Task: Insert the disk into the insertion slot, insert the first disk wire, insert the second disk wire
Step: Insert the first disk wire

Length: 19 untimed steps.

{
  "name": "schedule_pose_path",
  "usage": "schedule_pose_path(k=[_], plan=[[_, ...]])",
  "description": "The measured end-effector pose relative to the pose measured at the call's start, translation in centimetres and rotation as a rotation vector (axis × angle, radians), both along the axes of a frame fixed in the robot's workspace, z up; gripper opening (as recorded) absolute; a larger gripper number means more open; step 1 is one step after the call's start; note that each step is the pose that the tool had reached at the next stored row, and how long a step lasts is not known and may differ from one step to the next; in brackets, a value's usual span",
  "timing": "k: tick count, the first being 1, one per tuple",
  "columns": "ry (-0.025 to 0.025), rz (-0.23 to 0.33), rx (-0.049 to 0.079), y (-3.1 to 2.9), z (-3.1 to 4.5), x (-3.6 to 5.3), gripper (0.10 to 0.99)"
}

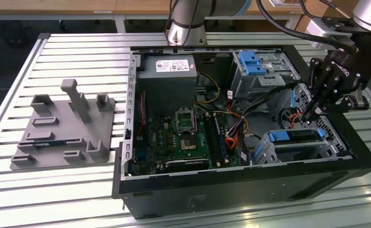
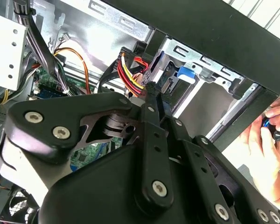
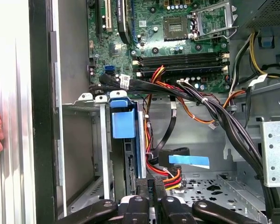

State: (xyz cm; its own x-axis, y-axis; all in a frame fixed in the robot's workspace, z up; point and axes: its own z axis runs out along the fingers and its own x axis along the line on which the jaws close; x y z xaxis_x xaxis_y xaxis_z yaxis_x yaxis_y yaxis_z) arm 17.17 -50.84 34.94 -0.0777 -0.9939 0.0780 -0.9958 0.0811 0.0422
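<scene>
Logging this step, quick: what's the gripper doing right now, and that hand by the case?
Gripper: fingers closed on a red-and-yellow disk wire, beside the disk.
Person's hand: outside the case; what it holds cannot be told.

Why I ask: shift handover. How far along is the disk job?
Done: the disk sits in the insertion slot. In hand: the claw is closed at the red-and-yellow wires beside the disk's end. Left: neither disk wire looks plugged in yet.
</scene>
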Motion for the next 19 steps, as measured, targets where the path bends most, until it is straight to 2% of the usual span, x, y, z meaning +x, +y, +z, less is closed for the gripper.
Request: schedule_pose_path(k=[4,8,10,13,16,17,19], plan=[[0.0,0.008,0.0,0.02,-0.01,0.01,0.169],[0.0,0.072,0.0,0.01,-0.01,0.0,0.169],[0.0,0.076,0.0,-0.05,-0.01,0.0,0.169],[0.0,0.077,0.0,-0.45,-0.02,0.0,0.169],[-0.0001,0.077,0.001,-1.1,-0.05,0.0,0.169],[-0.0003,0.077,0.004,-1.29,-0.09,0.0,0.169],[-0.0025,0.077,0.019,-1.6,-0.13,-0.01,0.169]])
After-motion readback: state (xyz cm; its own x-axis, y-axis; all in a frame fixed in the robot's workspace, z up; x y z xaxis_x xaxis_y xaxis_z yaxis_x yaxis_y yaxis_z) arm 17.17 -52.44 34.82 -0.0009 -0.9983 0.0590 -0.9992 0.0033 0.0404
